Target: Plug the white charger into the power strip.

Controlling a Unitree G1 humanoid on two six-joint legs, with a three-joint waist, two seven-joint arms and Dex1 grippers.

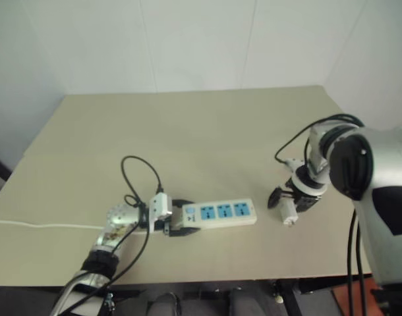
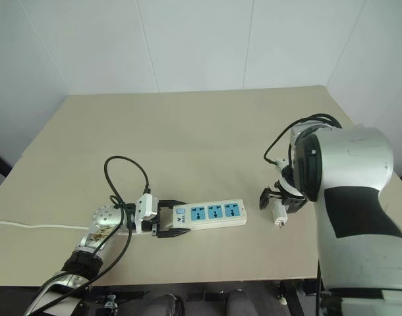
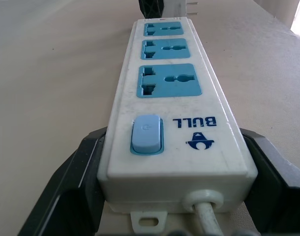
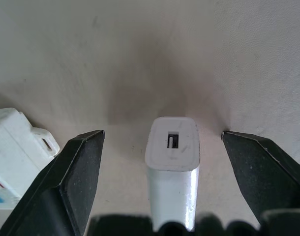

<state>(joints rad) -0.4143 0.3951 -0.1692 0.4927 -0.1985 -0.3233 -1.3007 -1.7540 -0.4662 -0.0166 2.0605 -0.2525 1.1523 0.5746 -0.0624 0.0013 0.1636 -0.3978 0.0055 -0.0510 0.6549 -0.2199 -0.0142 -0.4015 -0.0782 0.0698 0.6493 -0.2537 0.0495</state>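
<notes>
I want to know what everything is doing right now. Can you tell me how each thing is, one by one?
white charger: standing on the table, not plugged in, between the open fingers, not gripped.
power strip: lying flat, all three sockets empty.
left gripper: fingers along both sides of the strip's switch end.
right gripper: open, pointing down around the charger.
table: holds both things.

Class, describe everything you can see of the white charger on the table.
The white charger is a small rounded block that looks like smooth glossy plastic, with a slot-shaped port in its end face. It stands on the beige table, to the right of the power strip's far end and apart from it. The right end effector hangs over it, its black fingers spread to either side with gaps, not touching it.
</notes>
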